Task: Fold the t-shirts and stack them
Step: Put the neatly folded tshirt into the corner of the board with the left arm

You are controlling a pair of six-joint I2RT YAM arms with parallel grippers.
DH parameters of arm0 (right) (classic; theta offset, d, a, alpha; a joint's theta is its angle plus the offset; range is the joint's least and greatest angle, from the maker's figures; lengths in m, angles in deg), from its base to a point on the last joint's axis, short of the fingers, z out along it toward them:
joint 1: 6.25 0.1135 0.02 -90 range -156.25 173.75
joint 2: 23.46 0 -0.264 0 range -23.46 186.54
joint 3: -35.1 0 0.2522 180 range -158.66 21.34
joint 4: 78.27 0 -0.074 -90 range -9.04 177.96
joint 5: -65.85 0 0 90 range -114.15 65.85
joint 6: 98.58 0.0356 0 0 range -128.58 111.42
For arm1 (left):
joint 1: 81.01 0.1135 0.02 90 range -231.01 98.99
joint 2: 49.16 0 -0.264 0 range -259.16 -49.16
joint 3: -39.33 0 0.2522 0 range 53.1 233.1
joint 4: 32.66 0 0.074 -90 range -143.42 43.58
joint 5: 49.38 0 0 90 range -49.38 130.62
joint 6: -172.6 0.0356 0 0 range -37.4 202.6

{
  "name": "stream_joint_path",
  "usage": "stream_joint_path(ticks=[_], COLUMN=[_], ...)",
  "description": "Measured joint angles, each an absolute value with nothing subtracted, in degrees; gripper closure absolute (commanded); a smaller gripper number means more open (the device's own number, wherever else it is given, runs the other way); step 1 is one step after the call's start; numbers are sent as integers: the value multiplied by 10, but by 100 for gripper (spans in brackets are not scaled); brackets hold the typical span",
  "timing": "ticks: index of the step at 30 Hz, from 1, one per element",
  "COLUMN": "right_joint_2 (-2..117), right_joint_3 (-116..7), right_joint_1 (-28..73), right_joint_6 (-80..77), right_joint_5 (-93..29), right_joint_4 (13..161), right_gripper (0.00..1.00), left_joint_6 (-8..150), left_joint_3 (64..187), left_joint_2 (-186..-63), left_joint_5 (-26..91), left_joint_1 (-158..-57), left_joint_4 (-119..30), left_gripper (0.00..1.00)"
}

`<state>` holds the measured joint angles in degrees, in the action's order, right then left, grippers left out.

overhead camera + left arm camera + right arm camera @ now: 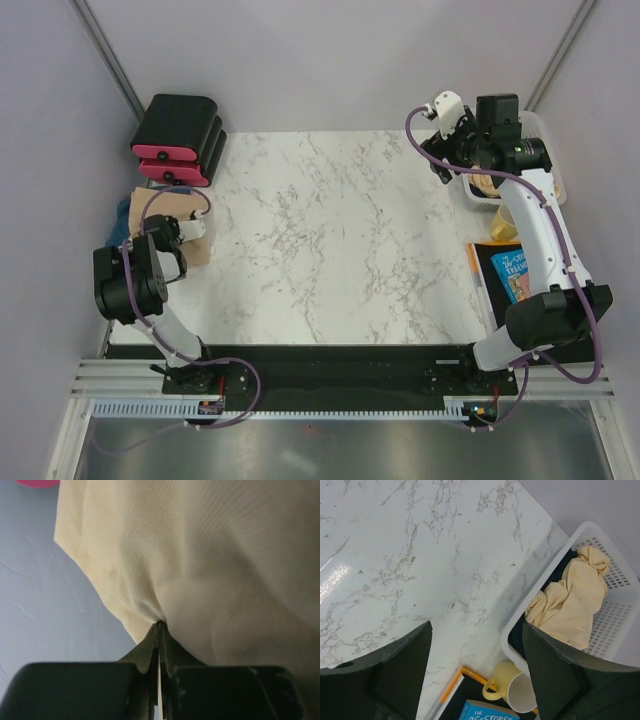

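Looking through my left wrist camera, I've got the left gripper (pixel 160 626) right at the bottom centre. Its two black fingers (pixel 147 649) are pressed together, with only a thin sliver of light between them. At their tips a fold of the pale yellow-tan t-shirt (pixel 215 555) is pinched, and the fabric puckers into small creases there. The cloth fills most of my picture, spreading up and to the right, and its fine weave is easy to see. Its left edge runs diagonally down toward the fingertips. Beyond that edge I see a pale grey-blue surface (pixel 40 610), a bit blurred. In the top left corner there's a sliver of a pink object (pixel 37 482); I can't make out what it is.
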<state>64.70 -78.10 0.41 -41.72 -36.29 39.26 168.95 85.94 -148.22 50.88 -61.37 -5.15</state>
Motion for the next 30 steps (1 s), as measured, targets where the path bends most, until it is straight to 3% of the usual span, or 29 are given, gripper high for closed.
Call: stream_joint_path(ticks=[12, 22, 30], right_joint_2=[647, 647, 647], right_joint_3=[-781, -781, -781], right_joint_1=[4, 7, 10], right_joint_6=[-418, -418, -421], right_joint_5=[-361, -359, -359], right_joint_4=[392, 392, 392], right_gripper=[20, 20, 20], left_joint_6=[1727, 1720, 1736], left_joint_3=[878, 842, 747], left_joint_2=[-1520, -1381, -1462], left_joint_5=[494, 489, 480], left_joint_1=[-575, -549, -548], left_joint_4=[11, -25, 25], left_gripper=[98, 98, 98])
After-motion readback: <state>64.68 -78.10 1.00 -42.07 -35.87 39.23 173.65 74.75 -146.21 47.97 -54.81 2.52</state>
